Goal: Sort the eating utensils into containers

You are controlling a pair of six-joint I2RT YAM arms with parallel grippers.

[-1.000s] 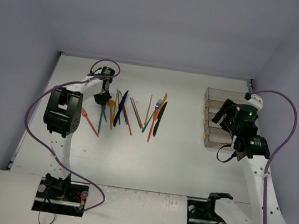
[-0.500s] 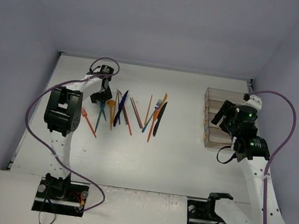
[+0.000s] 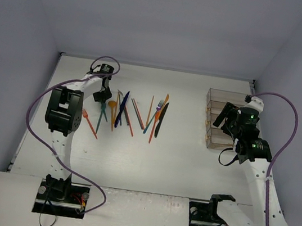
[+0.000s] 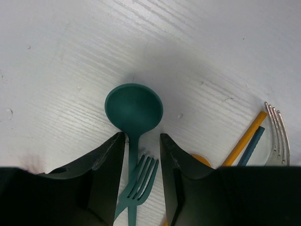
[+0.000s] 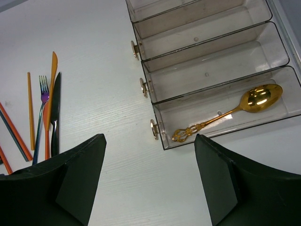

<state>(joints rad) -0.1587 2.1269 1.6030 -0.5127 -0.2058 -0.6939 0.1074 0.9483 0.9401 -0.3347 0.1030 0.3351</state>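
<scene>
Gold spoon [image 5: 229, 114] in bin [image 5: 207, 109], wrist view only, left hand [image 4: 141, 140] astride teal spoon [image 4: 134, 108]

White wood-grain table [image 3: 177, 162], pale lavender walls [image 3: 164, 24] on 3 sides

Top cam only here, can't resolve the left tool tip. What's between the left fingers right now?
Observer: The left gripper straddles the neck of a teal spoon, jaws apart, with the bowl just beyond it.
Operator: Anything else in the gap?
Observer: Yes, a teal fork lies against the spoon's handle, its tines inside the gap too.
Operator: Bins? Hard to read from above.
Observer: A gold spoon lies alone in the end bin of the row.
</scene>
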